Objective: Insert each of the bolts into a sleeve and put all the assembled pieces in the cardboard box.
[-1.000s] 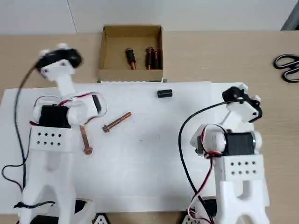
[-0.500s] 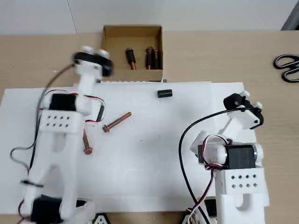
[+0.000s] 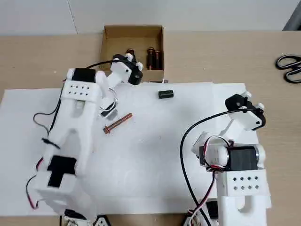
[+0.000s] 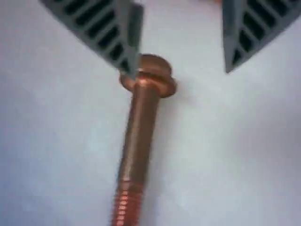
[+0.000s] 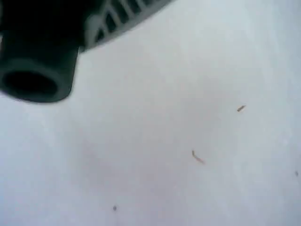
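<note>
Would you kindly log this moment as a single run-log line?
left fingers: open at bolt head | sleeve: loose on white sheet | box: assembled pieces inside

Both arms are white printed plastic, with blocky black servo motors set into the joints. The left arm [image 3: 75, 127], on the left of the frame, has a grid of small holes in its upper shell and a black panel lower down. Thin black, red and white wires loop out beside it. The right arm [image 3: 242, 188], at lower right, carries the same hole pattern on its base. One thick black cable arcs down its side, with red wires beneath. The left fingers [image 4: 101, 28] are grey ribbed wedges.
</note>
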You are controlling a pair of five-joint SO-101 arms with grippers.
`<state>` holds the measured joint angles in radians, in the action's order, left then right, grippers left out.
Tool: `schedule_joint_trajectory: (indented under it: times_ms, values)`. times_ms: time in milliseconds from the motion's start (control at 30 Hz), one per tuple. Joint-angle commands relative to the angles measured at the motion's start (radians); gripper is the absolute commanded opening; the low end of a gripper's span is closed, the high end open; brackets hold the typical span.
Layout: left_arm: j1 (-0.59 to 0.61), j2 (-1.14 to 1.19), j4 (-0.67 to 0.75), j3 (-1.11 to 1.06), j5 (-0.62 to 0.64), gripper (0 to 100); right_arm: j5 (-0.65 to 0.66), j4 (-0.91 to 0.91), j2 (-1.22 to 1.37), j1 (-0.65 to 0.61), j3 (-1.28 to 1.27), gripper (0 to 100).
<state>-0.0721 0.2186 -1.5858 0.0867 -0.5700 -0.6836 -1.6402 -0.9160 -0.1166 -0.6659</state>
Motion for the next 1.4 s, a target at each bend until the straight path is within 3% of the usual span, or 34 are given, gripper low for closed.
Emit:
schedule_joint_trajectory:
  times_ms: [0, 633, 833, 1000, 1200, 1367]
  values:
    - [-0.029, 0.064, -0.058, 0.096, -0.035, 13, 0.011, 0.018, -0.016, 0.012, 0.005, 0.3]
    - [-0.040, 0.422, -0.066, 0.312, -0.054, 13, 0.011, 0.018, -0.015, 0.012, 0.005, 0.3]
    - [-0.040, 0.454, -0.109, 0.312, -0.094, 0, 0.011, 0.018, -0.015, 0.013, 0.005, 0.3]
    - [-0.038, 0.419, -0.166, 0.355, -0.080, 0, 0.011, 0.018, -0.015, 0.013, 0.005, 0.3]
    - [-0.046, 0.235, -0.158, 0.478, 0.176, 0, 0.008, 0.031, -0.015, 0.013, 0.005, 0.3]
    - [-0.041, 0.193, -0.132, 0.529, 0.694, 0, 0.008, 0.031, -0.022, 0.022, 0.005, 0.3]
